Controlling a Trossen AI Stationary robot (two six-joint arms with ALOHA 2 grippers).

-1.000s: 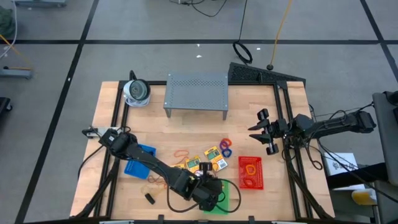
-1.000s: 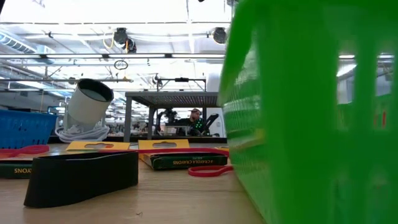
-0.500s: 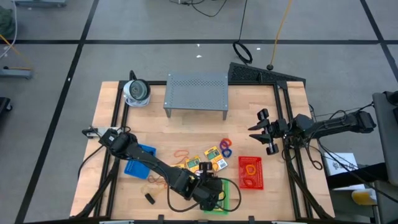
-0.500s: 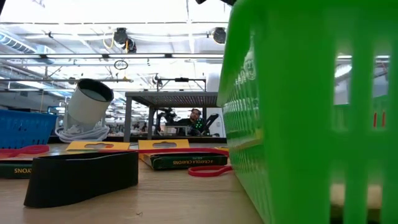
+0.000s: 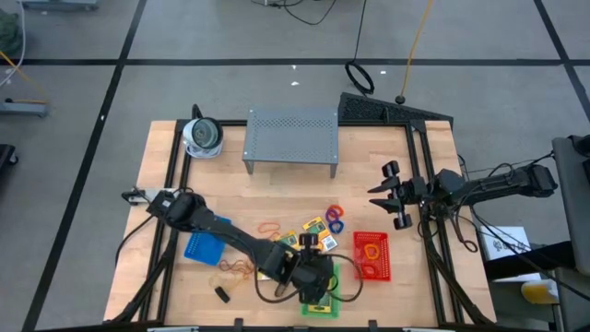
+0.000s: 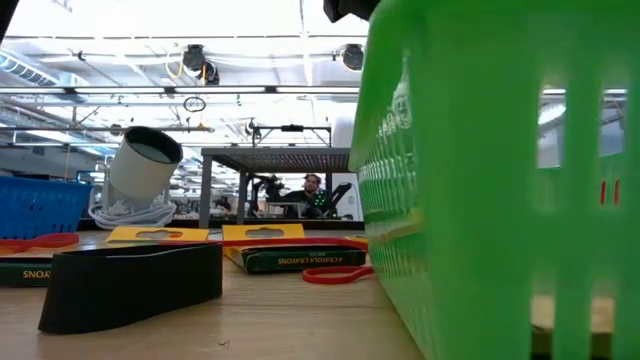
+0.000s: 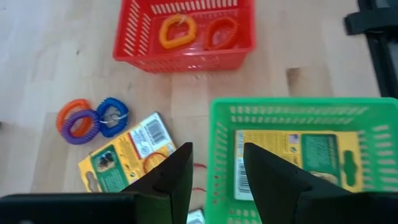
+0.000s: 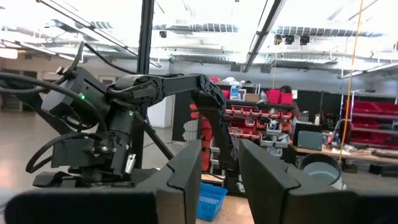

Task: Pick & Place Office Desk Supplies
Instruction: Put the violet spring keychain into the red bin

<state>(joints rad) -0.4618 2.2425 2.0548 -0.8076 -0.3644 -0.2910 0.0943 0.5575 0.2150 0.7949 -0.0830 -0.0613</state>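
One crayon box [image 7: 291, 163] already lies flat inside the green basket [image 7: 219, 149] at the lower right of the left wrist view, its long axis running across the frame; the left gripper [image 7: 214, 167] hangs right above the basket's near-left wall with its jaws parted and nothing between them, so that box looks released. What the next move turns on, I judge, is the second crayon box [image 7: 124, 158] lying on the table at the lower left of the same view, just outside the basket and to the side of the open fingers, its long axis slanting up toward the right. In the high view the left gripper [image 5: 313, 281] sits at lower centre, just below the loose boxes, while the right gripper [image 5: 392, 195] waits well apart at centre right, empty, fingers slightly apart. Coiled bands [image 7: 87, 120] lie beyond, and two more rest in the red basket [image 7: 137, 56].
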